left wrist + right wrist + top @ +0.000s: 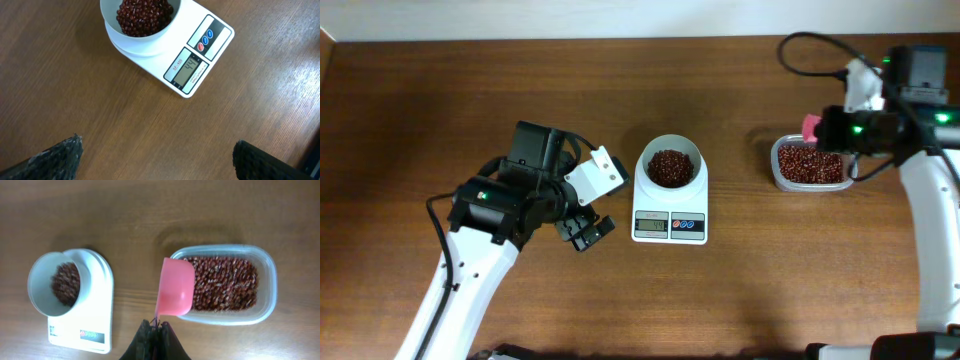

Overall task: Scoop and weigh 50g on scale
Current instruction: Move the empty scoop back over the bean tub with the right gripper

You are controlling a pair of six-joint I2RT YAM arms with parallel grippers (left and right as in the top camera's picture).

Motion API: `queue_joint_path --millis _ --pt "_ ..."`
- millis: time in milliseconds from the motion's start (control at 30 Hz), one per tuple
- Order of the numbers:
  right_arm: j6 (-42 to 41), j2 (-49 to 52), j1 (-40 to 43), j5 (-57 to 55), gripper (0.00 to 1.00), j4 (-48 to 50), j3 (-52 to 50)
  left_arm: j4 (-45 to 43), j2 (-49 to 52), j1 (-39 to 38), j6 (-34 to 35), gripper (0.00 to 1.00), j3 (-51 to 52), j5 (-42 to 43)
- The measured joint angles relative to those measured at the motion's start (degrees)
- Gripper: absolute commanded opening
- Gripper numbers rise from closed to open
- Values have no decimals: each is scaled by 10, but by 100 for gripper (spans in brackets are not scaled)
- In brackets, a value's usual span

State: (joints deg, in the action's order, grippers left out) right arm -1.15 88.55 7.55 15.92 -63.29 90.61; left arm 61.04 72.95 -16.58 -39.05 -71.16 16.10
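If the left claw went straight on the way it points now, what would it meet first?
Most likely the wooden table: the open left claw frames only bare wood. The scale lies further ahead, probably beyond its line, though depth is hard to judge here.

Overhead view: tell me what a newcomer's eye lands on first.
The white scale sits mid-table, its bowl holding red-brown beans. At the right, the right claw grips a pink scoop over the edge of a clear tub of more beans.
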Motion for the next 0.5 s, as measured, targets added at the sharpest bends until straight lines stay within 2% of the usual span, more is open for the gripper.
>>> queue_joint_path --millis 100,233,500 --pt "-21 0 37 57 4 -20 0 0 0 0 0 99 0 0" --pt "-33 0 47 99 4 -61 0 0 0 0 0 99 0 0" --pt "-31 0 47 110 4 -91 0 0 0 0 0 99 0 0"
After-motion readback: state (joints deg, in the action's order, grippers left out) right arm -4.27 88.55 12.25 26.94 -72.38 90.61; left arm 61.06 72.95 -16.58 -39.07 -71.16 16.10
